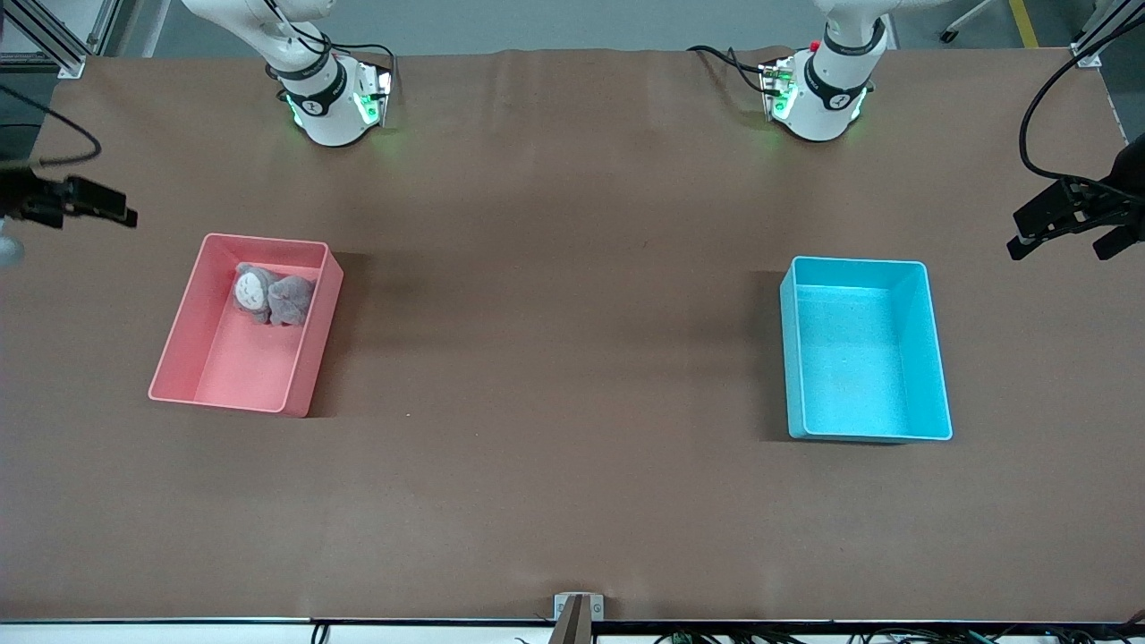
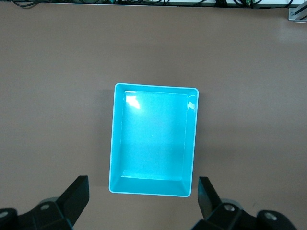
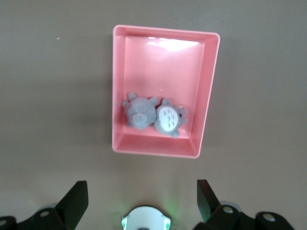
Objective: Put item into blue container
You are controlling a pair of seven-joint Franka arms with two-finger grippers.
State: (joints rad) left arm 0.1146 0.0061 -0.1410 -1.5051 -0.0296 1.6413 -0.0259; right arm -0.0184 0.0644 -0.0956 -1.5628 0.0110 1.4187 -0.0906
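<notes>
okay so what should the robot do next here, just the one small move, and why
Probably lower the right pincer, open and high above the table, toward the grey plush toys in the pink bin. The blue container is empty, and the open left pincer waits above it.

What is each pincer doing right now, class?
Left pincer: open, holding nothing, above the blue bin.
Right pincer: open, holding nothing, above the pink bin.

The blue container (image 1: 936,358) stands on the surface (image 1: 555,358) toward the left arm's end. The other bin (image 1: 309,358) stands well apart toward the right arm's end, with two plush toys (image 1: 271,295) lying in it near the robots.
</notes>
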